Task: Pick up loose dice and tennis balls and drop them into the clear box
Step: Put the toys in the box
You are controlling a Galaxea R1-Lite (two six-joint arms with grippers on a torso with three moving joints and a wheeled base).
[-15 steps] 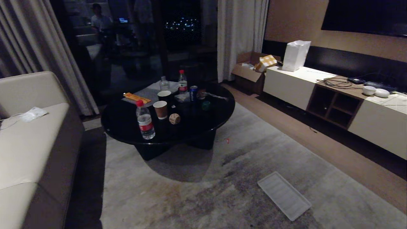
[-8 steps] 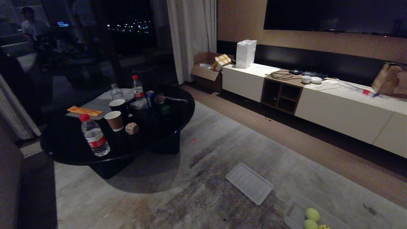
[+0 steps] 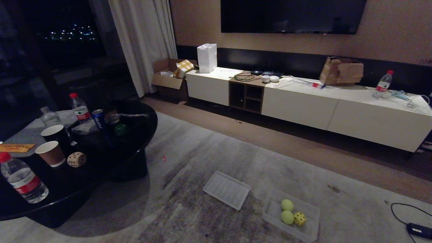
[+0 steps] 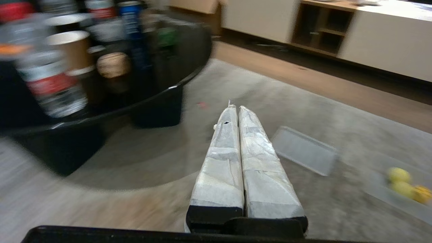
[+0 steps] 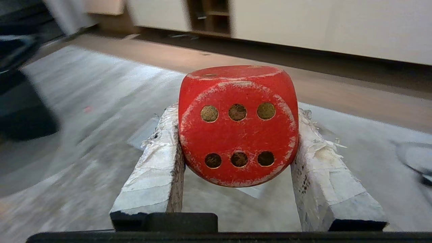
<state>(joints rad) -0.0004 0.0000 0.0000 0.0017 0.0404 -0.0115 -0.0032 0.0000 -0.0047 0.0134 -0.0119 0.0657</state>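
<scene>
From the head view, a grey rug (image 3: 236, 158) covers the floor of a dim living room. The clear box (image 3: 312, 216) sits on it near the right, holding two tennis balls (image 3: 287, 205) and a yellow die (image 3: 299, 218). A ribbed lid (image 3: 226, 189) lies just left of the box. At the left, a black round table (image 3: 141, 118) carries bottles, cups, a beige die (image 3: 76, 159) and a dark green die (image 3: 120, 129). A long white cabinet (image 3: 303, 104) runs along the far wall under a dark screen.

In the left wrist view, the left gripper (image 4: 235, 108) hangs over the rug, its taped fingers pressed together on nothing.

In the right wrist view, the right gripper (image 5: 238, 116) clamps the red die (image 5: 238, 125) between its fingers, above the rug.
</scene>
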